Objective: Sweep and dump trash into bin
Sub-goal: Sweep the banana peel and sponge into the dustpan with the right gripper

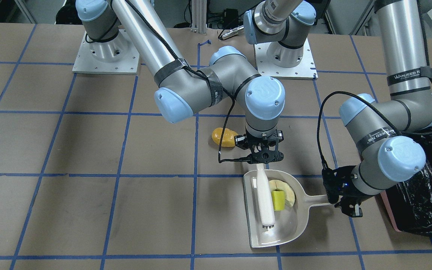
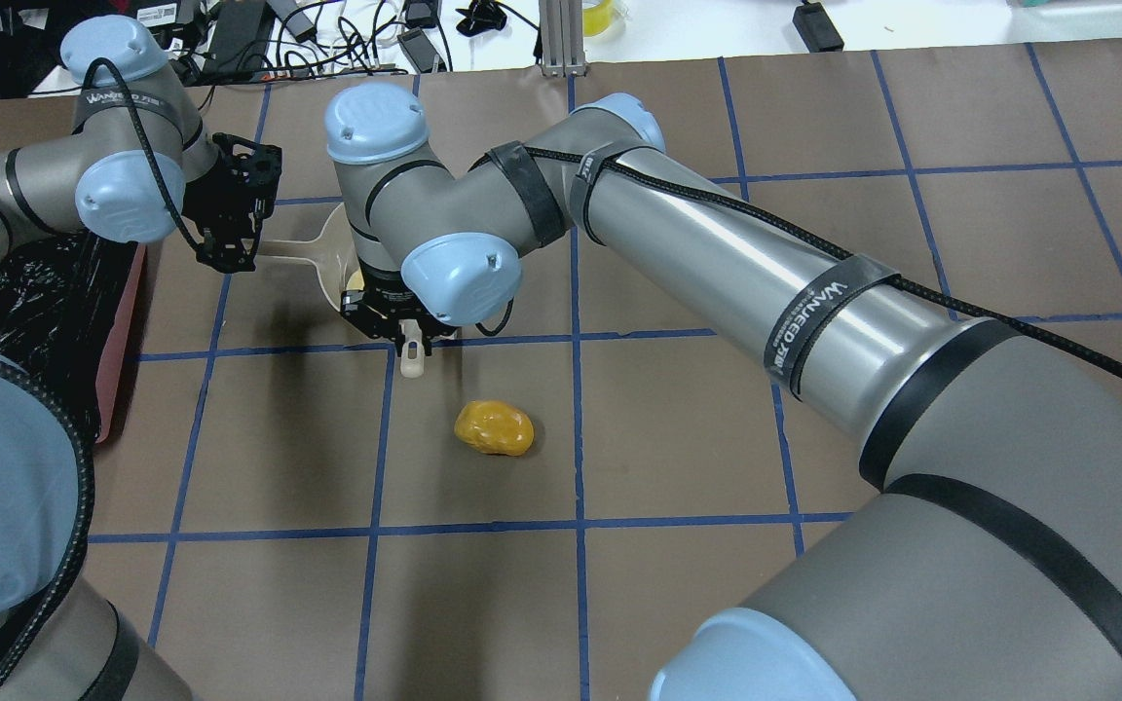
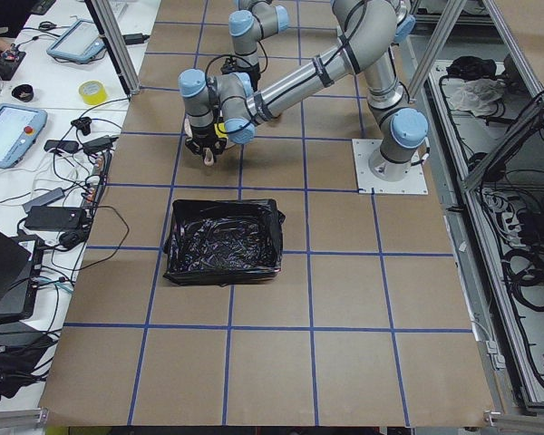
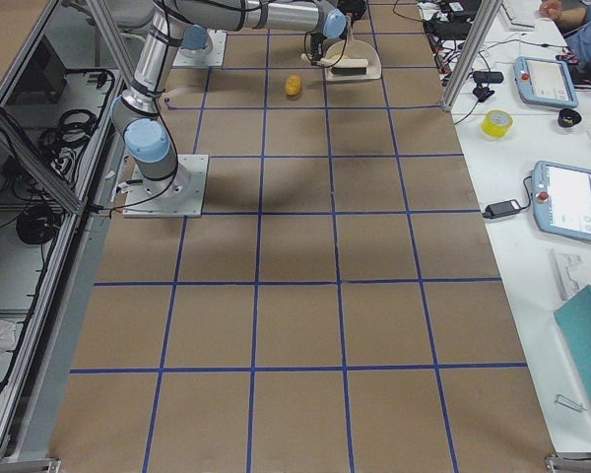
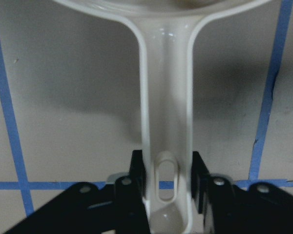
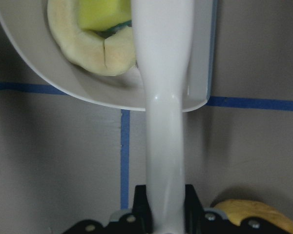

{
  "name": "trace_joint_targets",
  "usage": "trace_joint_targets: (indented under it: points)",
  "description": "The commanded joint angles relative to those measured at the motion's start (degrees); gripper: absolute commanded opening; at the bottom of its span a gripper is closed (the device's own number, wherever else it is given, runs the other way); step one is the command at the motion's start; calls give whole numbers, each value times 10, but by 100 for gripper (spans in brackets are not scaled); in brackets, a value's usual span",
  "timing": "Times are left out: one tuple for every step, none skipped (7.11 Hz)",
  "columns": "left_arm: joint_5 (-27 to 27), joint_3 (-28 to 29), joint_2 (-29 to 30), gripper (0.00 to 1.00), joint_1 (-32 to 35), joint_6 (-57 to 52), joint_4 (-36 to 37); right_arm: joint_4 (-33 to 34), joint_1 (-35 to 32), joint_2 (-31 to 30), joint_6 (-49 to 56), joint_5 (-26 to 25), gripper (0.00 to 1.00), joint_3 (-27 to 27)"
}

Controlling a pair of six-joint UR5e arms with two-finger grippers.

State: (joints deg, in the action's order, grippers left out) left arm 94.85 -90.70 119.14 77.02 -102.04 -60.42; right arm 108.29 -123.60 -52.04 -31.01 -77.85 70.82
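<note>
The beige dustpan [image 1: 294, 225] is held above the table. In it are the pale cream crescent slice [image 1: 289, 192] and the yellow wedge [image 1: 278, 200]; both also show in the right wrist view, crescent [image 6: 95, 48] and wedge [image 6: 105, 12]. My left gripper [image 1: 345, 204] is shut on the dustpan's handle [image 5: 166, 112]. My right gripper [image 1: 261, 155] is shut on a white brush [image 1: 264, 195], whose head lies inside the pan. The orange-yellow lump [image 1: 224, 137] sits on the table behind my right gripper, outside the pan [image 2: 494, 427]. The pink bin with its black bag [image 1: 426, 195] stands beside my left arm.
The brown table top carries a grid of blue tape lines [image 1: 195, 176]. Both arm bases [image 1: 105, 56] stand at the robot's side of the table. In the exterior left view the bin [image 3: 225, 240] stands alone, nearer the camera than the arms.
</note>
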Motion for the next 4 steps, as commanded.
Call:
trace_joint_targets:
  points:
    - [0,-2,-3,0,0,0,0,-49,25,-29,-13,-7,0,-9]
    - [5,-3,-7,0,-1,-3,0,-92,49,-65,4,-54,0,1]
    - [5,-15,-17,0,-2,-6,-2,-132,69,-104,7,-80,0,18]
    - [5,-35,-28,0,-9,-10,2,-168,84,-144,10,-83,0,51]
